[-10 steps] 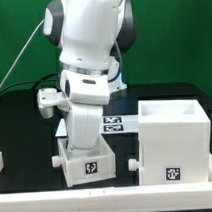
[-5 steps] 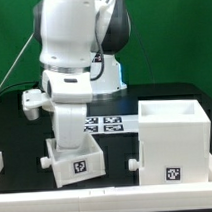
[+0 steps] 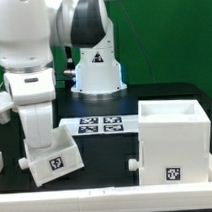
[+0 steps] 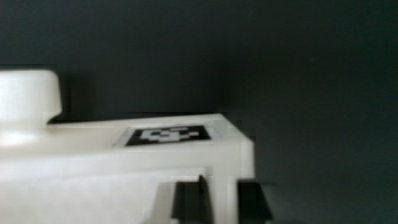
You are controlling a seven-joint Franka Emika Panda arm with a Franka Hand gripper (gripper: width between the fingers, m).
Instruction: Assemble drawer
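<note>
White arm (image 3: 37, 67) with a grey band, upper left of the exterior view. White small drawer box (image 3: 54, 159) at lower left, black-and-white square tag on its front, tilted. White big drawer case (image 3: 176, 141) at lower right, same kind of black-and-white tag low on its front. White marker board (image 3: 102, 124) in the middle, several black patterned tags. Black table (image 3: 163, 91); green wall (image 3: 176, 31) behind. Wrist view: white part, one black-and-white tag, dark background.
</note>
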